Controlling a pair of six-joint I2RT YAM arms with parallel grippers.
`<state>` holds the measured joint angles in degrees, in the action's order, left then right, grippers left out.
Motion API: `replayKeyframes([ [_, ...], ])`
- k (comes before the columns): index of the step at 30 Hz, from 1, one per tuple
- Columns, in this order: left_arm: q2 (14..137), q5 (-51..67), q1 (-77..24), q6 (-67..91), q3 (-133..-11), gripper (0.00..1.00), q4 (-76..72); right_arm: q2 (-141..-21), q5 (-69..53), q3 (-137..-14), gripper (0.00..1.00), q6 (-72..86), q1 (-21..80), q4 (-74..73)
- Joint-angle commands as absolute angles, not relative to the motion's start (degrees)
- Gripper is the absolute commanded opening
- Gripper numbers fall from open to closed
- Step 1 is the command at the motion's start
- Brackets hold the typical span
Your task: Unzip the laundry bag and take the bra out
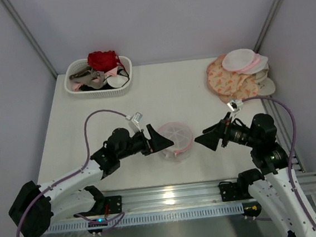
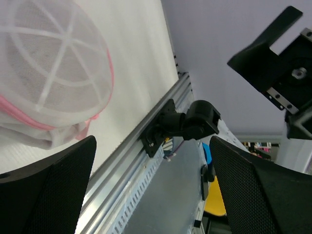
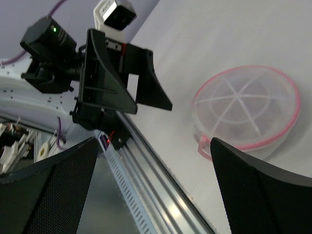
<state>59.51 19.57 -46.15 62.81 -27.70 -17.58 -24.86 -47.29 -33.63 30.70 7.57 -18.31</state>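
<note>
The laundry bag [image 1: 175, 139] is a small round dome of white mesh with a pink zipper rim. It sits on the white table between my two grippers. It shows at upper left in the left wrist view [image 2: 53, 73] and at right in the right wrist view [image 3: 246, 109]. A pink zipper tab [image 3: 204, 146] hangs at its near side. My left gripper [image 1: 164, 139] is open and empty just left of the bag, close to its rim. My right gripper [image 1: 203, 139] is open and empty a little to its right. I cannot make out a bra inside the bag.
A white slotted basket [image 1: 99, 74] with red and other garments stands at the back left. Peach-patterned round pouches [image 1: 238, 74] are stacked at the back right. An aluminium rail [image 1: 171, 198] runs along the near table edge. Frame posts rise at the back corners.
</note>
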Motion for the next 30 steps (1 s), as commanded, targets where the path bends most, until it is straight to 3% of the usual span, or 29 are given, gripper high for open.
replayKeyframes([
  [1, 59.86, 11.21, -46.49, 62.31, -30.50, 0.99, -11.19, -32.51, -46.42, -36.91, 1.00, 27.25, 16.94, -16.60],
  [4, 57.22, 4.08, -47.37, 65.82, -27.43, 0.99, -10.37, -35.06, -41.15, -38.14, 1.00, 26.63, 24.51, -14.77],
  [10, 54.40, -4.91, -49.30, 72.41, -25.14, 0.91, -2.02, -36.65, -32.01, -36.39, 0.99, 27.42, 28.03, -14.67],
  [15, 58.96, -7.82, -52.11, 80.58, -22.86, 0.87, -5.25, -34.28, -9.72, -35.77, 0.99, 28.56, 31.81, -20.29],
  [23, 69.95, -9.14, -55.19, 83.50, -26.80, 0.85, -13.53, -37.45, -0.81, -34.81, 0.99, 29.44, 39.28, -22.76],
  [30, 67.77, -13.35, -56.51, 85.25, -27.16, 0.84, -14.77, -37.09, 2.46, -34.02, 0.99, 28.74, 40.60, -24.52],
])
